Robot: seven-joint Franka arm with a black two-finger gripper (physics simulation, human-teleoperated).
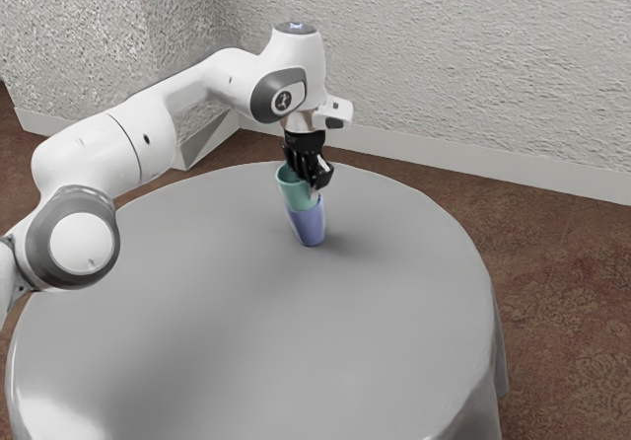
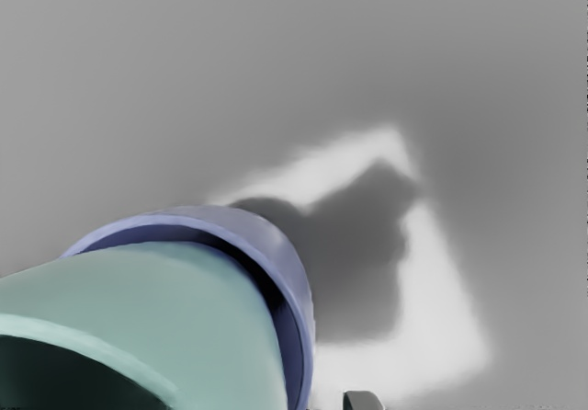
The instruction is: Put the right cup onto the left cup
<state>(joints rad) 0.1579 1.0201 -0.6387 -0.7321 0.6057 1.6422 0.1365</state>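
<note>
In the exterior view the black gripper (image 1: 314, 170) is at the upper right rim of the green cup (image 1: 296, 191). That cup leans slightly, its lower part inside the mouth of the blue cup (image 1: 309, 225), which is on the round table. The wrist view has the green cup (image 2: 165, 286) close to the hand, with the blue cup's rim (image 2: 285, 258) curving around it and a dark gap between the two walls. The green cup's bottom is hidden inside the blue one. Whether the gripper touches the green cup from two sides is unclear.
The round grey table (image 1: 246, 341) spreads around the cups, its far edge behind them. A textured wall (image 1: 473, 55) rises beyond it. Shadows of the hand and cups fall on the tabletop (image 2: 487, 88).
</note>
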